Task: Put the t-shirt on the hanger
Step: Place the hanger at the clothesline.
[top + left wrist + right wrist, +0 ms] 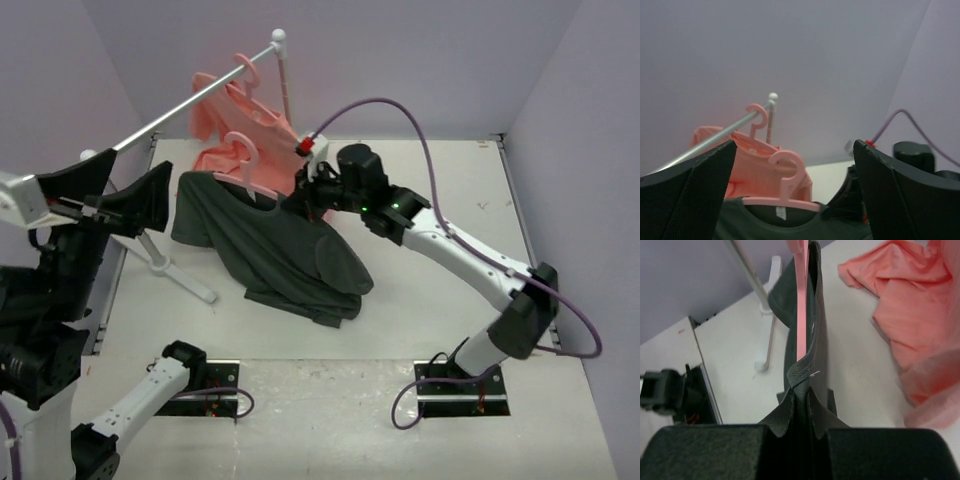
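The dark charcoal-grey cloth t-shirt (285,255) is draped over the thin salmon-pink plastic hanger (247,170). The hanger's sloping arms sit inside the neck opening and its curved hook stands up above the collar. A small pale label (781,213) shows just below the hanger's bar. The shirt's lower part hangs in folds over the white table (430,330).

The right gripper (801,430) is at the shirt's shoulder nearest it, fingers pressed together on a pinch of the dark cloth. The hanger's pink edge runs away from that pinch. I cannot tell whether the plastic itself is caught in the grip.

The left gripper (793,144) is raised off to the shirt's other side, its fingers spread wide with nothing between them and clear of the cloth.

Behind, a salmon-pink garment (240,118) hangs from another pink hanger on a slanted silver metal rail (190,105).
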### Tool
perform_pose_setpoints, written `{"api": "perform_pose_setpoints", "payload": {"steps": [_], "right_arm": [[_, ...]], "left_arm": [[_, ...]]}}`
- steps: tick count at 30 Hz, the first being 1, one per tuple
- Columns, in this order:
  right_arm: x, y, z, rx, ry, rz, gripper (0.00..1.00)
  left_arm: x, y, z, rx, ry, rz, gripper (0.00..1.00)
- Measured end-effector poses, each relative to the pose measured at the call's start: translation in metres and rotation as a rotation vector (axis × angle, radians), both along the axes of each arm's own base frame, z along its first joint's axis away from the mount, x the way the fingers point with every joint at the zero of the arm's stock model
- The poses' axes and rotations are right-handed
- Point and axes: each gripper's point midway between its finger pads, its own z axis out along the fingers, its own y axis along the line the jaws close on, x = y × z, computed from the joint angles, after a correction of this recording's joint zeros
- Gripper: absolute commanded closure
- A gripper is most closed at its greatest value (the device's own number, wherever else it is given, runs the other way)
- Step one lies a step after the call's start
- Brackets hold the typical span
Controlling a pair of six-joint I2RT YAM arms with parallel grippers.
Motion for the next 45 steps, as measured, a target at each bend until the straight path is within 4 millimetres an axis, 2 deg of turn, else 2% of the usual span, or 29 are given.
{"api": "perform_pose_setpoints", "payload": {"steps": [2, 4, 6, 9, 12, 15, 20, 24, 28, 35, 38, 40, 41, 42, 43, 45], "right_arm": [[0.019, 0.036, -0.004, -0.002, 0.003, -0.028, 1.00], [0.034, 0.070, -0.005, 0.008, -0.007, -0.051, 1.00], [0.044, 0.092, -0.007, 0.019, -0.016, -0.069, 1.00], [0.058, 0.112, -0.003, 0.043, -0.044, -0.103, 1.00], [0.070, 0.120, 0.002, 0.075, -0.080, -0.142, 1.00], [0.078, 0.120, 0.011, 0.100, -0.113, -0.171, 1.00], [0.091, 0.131, 0.044, 0.163, -0.188, -0.180, 1.00], [0.100, 0.142, 0.063, 0.201, -0.236, -0.178, 1.00], [0.106, 0.151, 0.052, 0.191, -0.236, -0.172, 1.00], [0.107, 0.154, 0.004, 0.121, -0.183, -0.167, 1.00], [0.107, 0.154, -0.015, 0.101, -0.161, -0.168, 0.88], [0.107, 0.154, -0.016, 0.105, -0.160, -0.169, 0.54], [0.107, 0.155, -0.016, 0.108, -0.159, -0.169, 0.29], [0.107, 0.155, -0.016, 0.112, -0.154, -0.170, 0.12], [0.106, 0.154, -0.017, 0.110, -0.148, -0.173, 0.02], [0.104, 0.152, -0.022, 0.103, -0.135, -0.175, 0.01]], "left_arm": [[-0.014, 0.010, 0.015, -0.015, -0.065, 0.028, 0.00], [-0.015, 0.018, 0.024, -0.012, -0.099, 0.067, 0.00], [-0.004, 0.021, 0.027, -0.002, -0.094, 0.111, 0.00], [0.027, 0.019, 0.028, 0.021, -0.049, 0.168, 0.00], [0.056, 0.014, 0.017, 0.055, 0.002, 0.214, 0.00], [0.075, 0.012, -0.004, 0.092, 0.042, 0.249, 0.00], [0.085, 0.021, -0.043, 0.128, 0.083, 0.314, 0.00], [0.086, 0.031, -0.042, 0.123, 0.067, 0.360, 0.00], [0.079, 0.039, -0.038, 0.100, 0.036, 0.388, 0.00], [0.066, 0.052, -0.031, 0.065, -0.006, 0.430, 0.00], [0.067, 0.053, -0.031, 0.062, -0.007, 0.440, 0.00], [0.070, 0.052, -0.033, 0.065, -0.003, 0.441, 0.00], [0.071, 0.052, -0.034, 0.068, 0.001, 0.440, 0.00], [0.074, 0.050, -0.035, 0.073, 0.006, 0.436, 0.00], [0.076, 0.048, -0.037, 0.079, 0.010, 0.429, 0.00], [0.082, 0.043, -0.041, 0.092, 0.025, 0.413, 0.00]]}}
